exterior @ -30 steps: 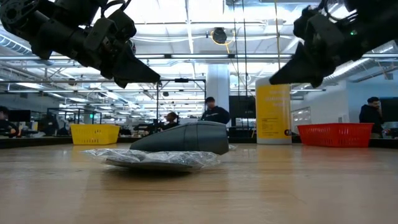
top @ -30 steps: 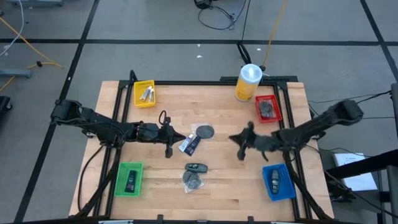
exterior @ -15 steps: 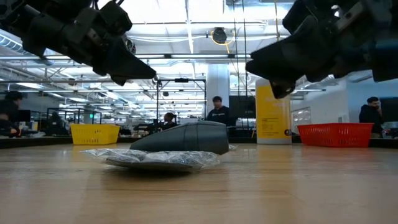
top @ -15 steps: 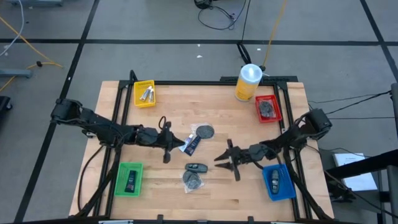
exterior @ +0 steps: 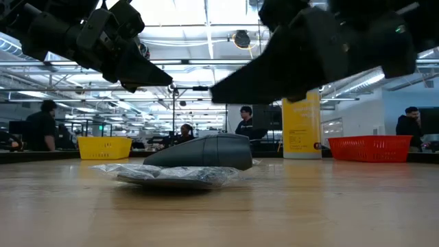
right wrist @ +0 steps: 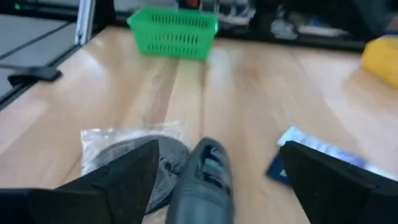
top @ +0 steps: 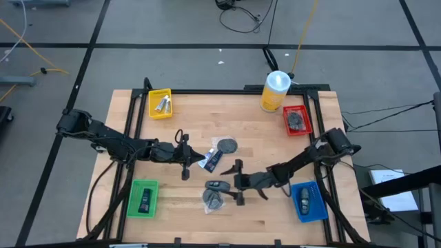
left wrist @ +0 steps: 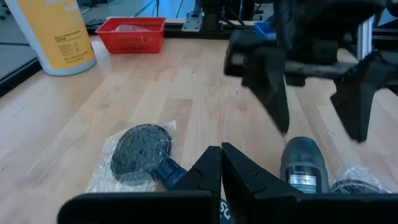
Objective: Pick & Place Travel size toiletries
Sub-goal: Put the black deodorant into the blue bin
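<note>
Right end effector [top: 238, 183] open, approaching dark grey bottle

Count of items on and around the table

Four small trays are sitting at the corners: yellow [top: 160, 104], red [top: 298, 120], green [top: 143, 198], blue [top: 308, 202]. Loose at centre are lying two wrapped grey discs [top: 227, 145] [top: 213, 198], one white tube [top: 211, 160], one navy tube, one dark grey bottle. One yellow canister [top: 274, 91] is standing far right.

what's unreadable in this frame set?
- Left gripper: fingers shut in the left wrist view; the white tube runs under them, so a grip cannot be confirmed.
- Blue tray contents: high view, too small to identify.
- Dark grey bottle label: right wrist view, blurred.
- Wrapped disc: low view, edge-on, face hidden.
- Right gripper: open short of the bottle, distance unclear.
</note>
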